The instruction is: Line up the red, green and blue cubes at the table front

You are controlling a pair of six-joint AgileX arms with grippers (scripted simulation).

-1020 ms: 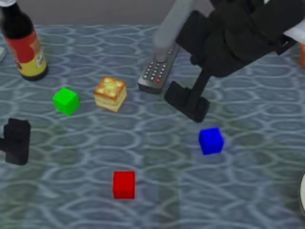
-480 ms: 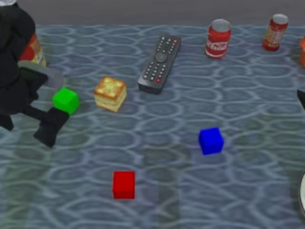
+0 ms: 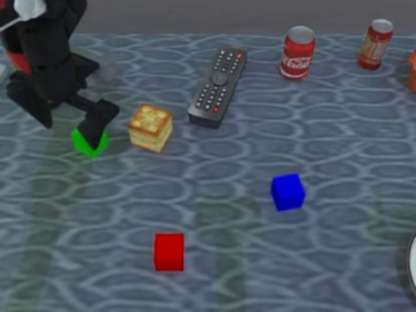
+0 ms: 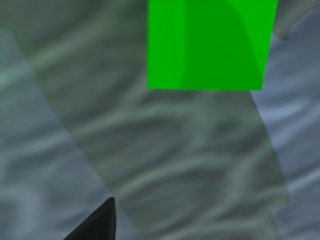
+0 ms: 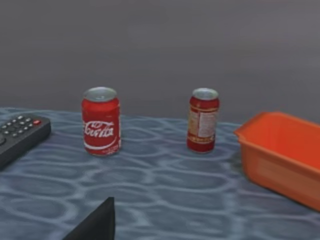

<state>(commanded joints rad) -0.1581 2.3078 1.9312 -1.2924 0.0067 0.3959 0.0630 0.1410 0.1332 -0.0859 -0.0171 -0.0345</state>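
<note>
The left claw (image 3: 94, 127) hangs over the green cube (image 3: 90, 142) at the table's (image 3: 338, 260) left, hiding its top (finger spread unreadable). Beside it sits an orange-yellow block (image 3: 150, 127). The blue cube (image 3: 287, 192) and red cube (image 3: 169, 251) lie well apart. The orange bin (image 5: 282, 155) looks partly cut off.

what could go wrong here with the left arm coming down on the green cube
1. The patterned block sits close beside the green cube; a finger of the left gripper might nudge it.
2. From above, the gripper covers part of the cube, so a skewed grip might push it aside rather than lift it.
3. The red cube and blue cube lie apart near the front; a careless placement may bump one.
</note>
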